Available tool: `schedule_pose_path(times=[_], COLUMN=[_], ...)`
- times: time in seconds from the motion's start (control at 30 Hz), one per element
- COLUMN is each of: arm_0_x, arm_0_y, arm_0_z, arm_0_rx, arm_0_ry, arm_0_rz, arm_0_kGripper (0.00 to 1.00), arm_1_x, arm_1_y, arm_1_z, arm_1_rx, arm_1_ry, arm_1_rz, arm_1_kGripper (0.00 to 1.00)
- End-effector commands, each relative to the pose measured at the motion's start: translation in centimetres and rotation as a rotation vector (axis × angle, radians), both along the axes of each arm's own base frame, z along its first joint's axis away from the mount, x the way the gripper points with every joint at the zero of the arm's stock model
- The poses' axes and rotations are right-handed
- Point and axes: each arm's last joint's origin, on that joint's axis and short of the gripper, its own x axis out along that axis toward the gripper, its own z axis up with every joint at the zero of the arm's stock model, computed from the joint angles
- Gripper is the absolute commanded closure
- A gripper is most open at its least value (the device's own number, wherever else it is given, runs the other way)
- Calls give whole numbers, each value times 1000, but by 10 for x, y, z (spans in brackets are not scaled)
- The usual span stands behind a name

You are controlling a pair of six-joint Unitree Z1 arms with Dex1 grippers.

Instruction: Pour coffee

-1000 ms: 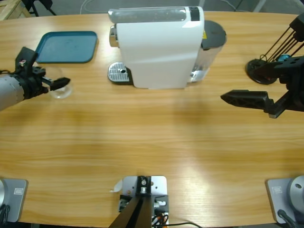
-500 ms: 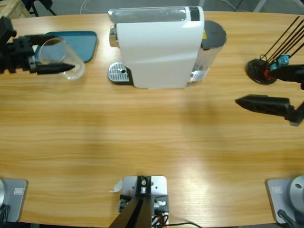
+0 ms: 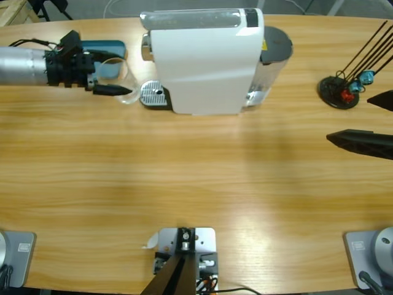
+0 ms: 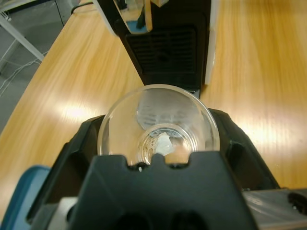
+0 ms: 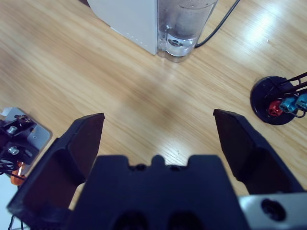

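My left gripper (image 3: 120, 76) is shut on a clear glass (image 3: 126, 95), held just left of the silver drip tray (image 3: 153, 95) of the white coffee machine (image 3: 206, 61). In the left wrist view the glass (image 4: 158, 120) sits between both jaws with its mouth up, towards the camera. No coffee shows in the glass or anywhere else. At the table's right edge my right gripper (image 3: 349, 118) is open. The right wrist view shows only bare wood between its jaws (image 5: 158, 122).
A teal tray (image 3: 109, 47) lies behind the left arm at the back left. A black stand (image 3: 339, 93) with thin rods and small red and blue pieces stands at the back right. The machine's water tank (image 5: 184, 24) and a black cable show in the right wrist view.
The left gripper lifted the glass from the table's left side and carried it right to the drip tray. The right gripper drew back towards the right edge.
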Motion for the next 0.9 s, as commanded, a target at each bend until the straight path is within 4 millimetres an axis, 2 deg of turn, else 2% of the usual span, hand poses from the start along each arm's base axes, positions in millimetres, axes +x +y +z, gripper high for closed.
schedule_pose_path(times=[0.03,0.37,0.63,0.8,0.9], arm_0_x=[26,17,14,7,8], arm_0_y=[-29,-51,-56,-74,-76], arm_0_z=[-12,-18,-18,-26,-27], arm_0_rx=[-4,70,86,170,184], arm_0_ry=[26,-5,-3,-40,-46], arm_0_rz=[-39,-44,-52,-37,-27], arm_0_kGripper=[1000,1000,1000,1000,1000], arm_1_x=[1,1,1,1,0], arm_1_y=[3,1,1,0,-2], arm_1_z=[-14,-14,-15,-14,-15], arm_1_rx=[-55,-54,-59,-57,-60], arm_1_ry=[23,9,4,2,1], arm_1_rz=[4,-5,-12,-13,-15], arm_1_kGripper=[0,0,0,0,0])
